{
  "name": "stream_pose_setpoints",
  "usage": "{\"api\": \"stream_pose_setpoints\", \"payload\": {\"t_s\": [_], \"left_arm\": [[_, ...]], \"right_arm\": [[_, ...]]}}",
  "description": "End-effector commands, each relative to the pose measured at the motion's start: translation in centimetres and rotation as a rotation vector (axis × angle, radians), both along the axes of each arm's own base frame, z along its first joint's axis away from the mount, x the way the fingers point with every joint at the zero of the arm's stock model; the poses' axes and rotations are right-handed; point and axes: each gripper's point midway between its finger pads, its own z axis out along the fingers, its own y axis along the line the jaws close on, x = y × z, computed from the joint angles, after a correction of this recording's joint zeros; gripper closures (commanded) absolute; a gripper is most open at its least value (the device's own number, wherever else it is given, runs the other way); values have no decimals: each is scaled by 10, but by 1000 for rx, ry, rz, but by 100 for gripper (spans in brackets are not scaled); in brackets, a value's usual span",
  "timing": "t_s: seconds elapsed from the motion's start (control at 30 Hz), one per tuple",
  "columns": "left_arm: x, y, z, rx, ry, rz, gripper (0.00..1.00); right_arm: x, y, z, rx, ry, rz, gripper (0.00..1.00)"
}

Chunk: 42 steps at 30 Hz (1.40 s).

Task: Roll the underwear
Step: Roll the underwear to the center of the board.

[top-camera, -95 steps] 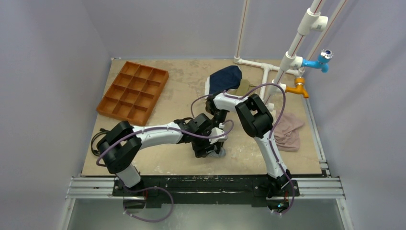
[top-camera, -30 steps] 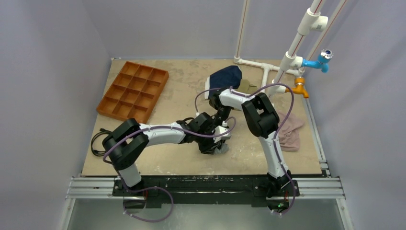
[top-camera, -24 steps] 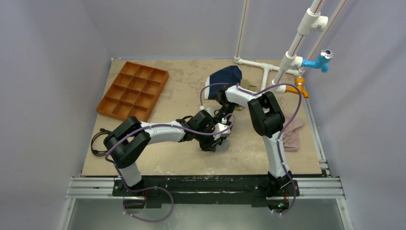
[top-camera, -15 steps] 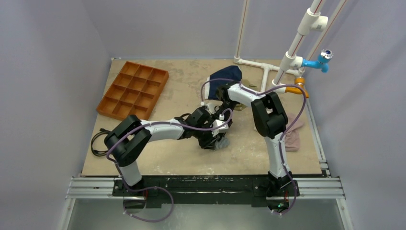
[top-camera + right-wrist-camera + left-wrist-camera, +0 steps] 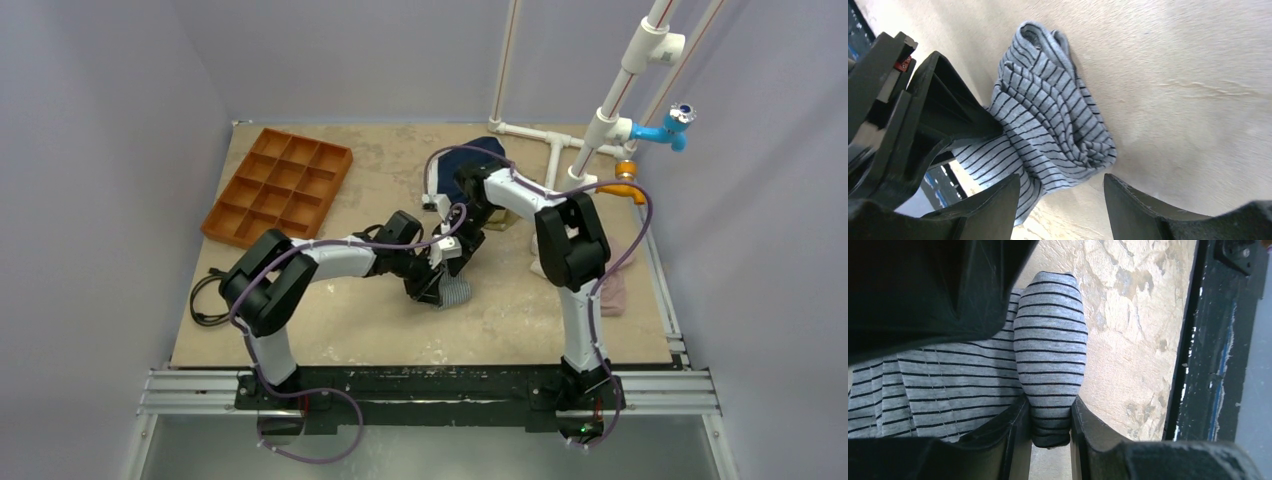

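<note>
The underwear (image 5: pixel 456 292) is a grey-and-black striped bundle, partly rolled, lying on the table near the middle. In the left wrist view the rolled end (image 5: pixel 1050 350) lies between my fingers. My left gripper (image 5: pixel 1050 417) is shut on that roll and shows in the top view (image 5: pixel 436 288) at the bundle's left side. My right gripper (image 5: pixel 1060 197) is open and empty, hovering over the edge of the underwear (image 5: pixel 1048 125). In the top view my right gripper (image 5: pixel 452 252) sits at the bundle's back edge. The left gripper's black body (image 5: pixel 923 110) covers part of the cloth.
An orange compartment tray (image 5: pixel 280 190) stands at the back left. A navy garment (image 5: pixel 470 158) lies at the back centre, partly under the right arm. A mauve cloth (image 5: pixel 612 285) lies at the right. White pipes with a blue tap (image 5: pixel 668 128) and an orange tap (image 5: pixel 628 185) stand at the back right. The table's front edge (image 5: pixel 1193 365) is close to the roll.
The left gripper and the underwear have shifted a little farther from the front edge. The right arm has swung back and right, its gripper drawing away from the bundle.
</note>
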Motion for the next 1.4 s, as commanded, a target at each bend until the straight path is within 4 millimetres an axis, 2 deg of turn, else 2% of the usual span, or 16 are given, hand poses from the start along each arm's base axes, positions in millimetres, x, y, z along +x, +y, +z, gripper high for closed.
{"api": "stream_pose_setpoints", "payload": {"t_s": [0.0, 0.23, 0.4, 0.53, 0.9, 1.03, 1.17, 1.37], "left_arm": [[-1, 14, -13, 32, 115, 36, 100], [9, 18, -16, 17, 214, 65, 100], [19, 21, -17, -9, 307, 111, 100], [23, 23, -22, 5, 316, 131, 100], [34, 28, -46, 121, 360, 204, 100], [38, 29, -54, 159, 376, 227, 100], [40, 31, -60, 190, 391, 242, 100], [38, 32, -60, 195, 396, 242, 100]], "right_arm": [[35, 3, 36, 56, -168, -66, 39], [46, 2, 57, 101, -252, -107, 39], [51, -3, 62, 93, -306, -153, 39], [59, -8, 63, 74, -347, -195, 39], [63, -20, 67, 49, -375, -200, 40], [65, -33, 68, -24, -404, -209, 40], [74, -55, 61, -152, -430, -263, 40], [94, -76, 47, -231, -451, -313, 40]]}}
